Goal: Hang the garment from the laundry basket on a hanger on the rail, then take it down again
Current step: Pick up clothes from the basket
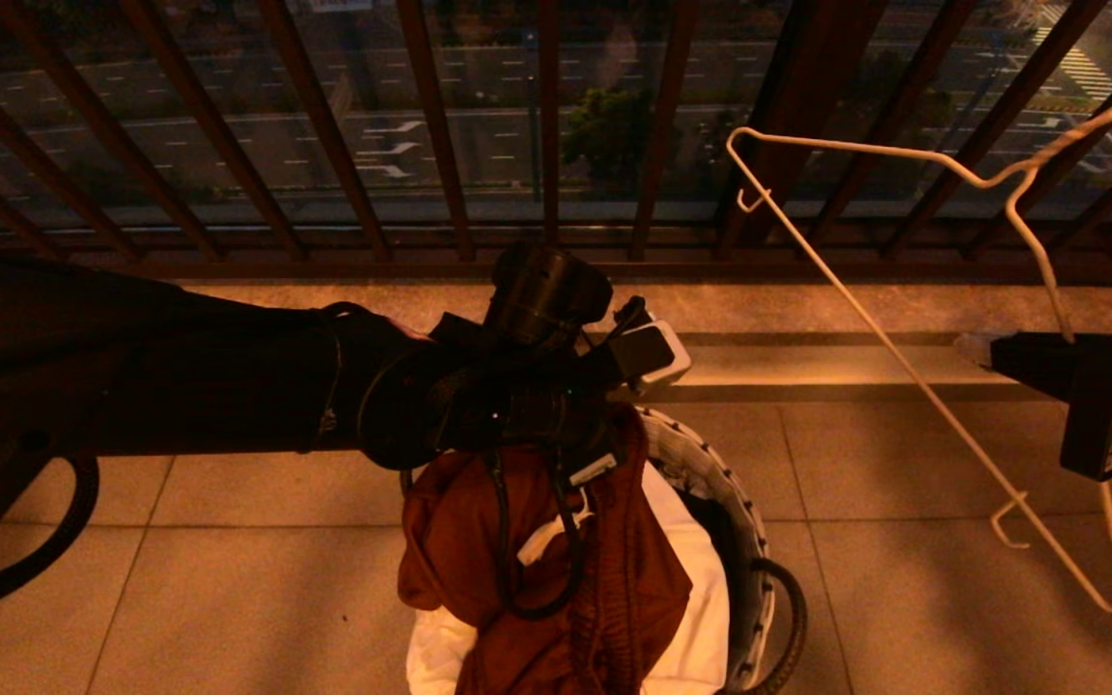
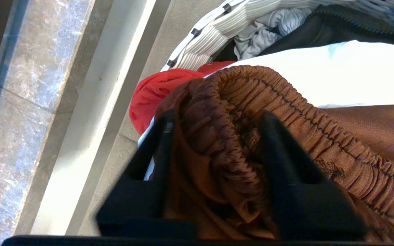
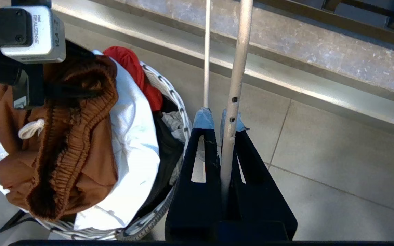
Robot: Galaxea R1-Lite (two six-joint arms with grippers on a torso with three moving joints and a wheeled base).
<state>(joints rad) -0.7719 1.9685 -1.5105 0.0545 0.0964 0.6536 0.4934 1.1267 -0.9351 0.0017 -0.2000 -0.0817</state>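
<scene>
The rust-brown garment (image 1: pixel 614 589) lies heaped on top of the laundry basket (image 1: pixel 710 473), its white drawstring showing. My left gripper (image 2: pixel 217 119) reaches down over the basket, and its two black fingers (image 2: pixel 279 153) press against both sides of the bunched elastic waistband (image 2: pixel 217 143). To the right, my right gripper (image 3: pixel 217 118) is shut on the thin white wire hanger (image 1: pixel 903 367), holding it up beside the basket above the floor. The hanger's wire (image 3: pixel 234 85) runs straight out between the blue-taped fingertips. The rail is out of view.
The basket (image 3: pixel 180 112) also holds a white cloth (image 3: pixel 132 143), a red piece (image 3: pixel 132 65) and a black garment (image 3: pixel 166 147). A dark barred railing (image 1: pixel 546 125) and a stone ledge (image 1: pixel 807 309) stand just beyond. Tiled floor (image 1: pixel 903 598) lies around the basket.
</scene>
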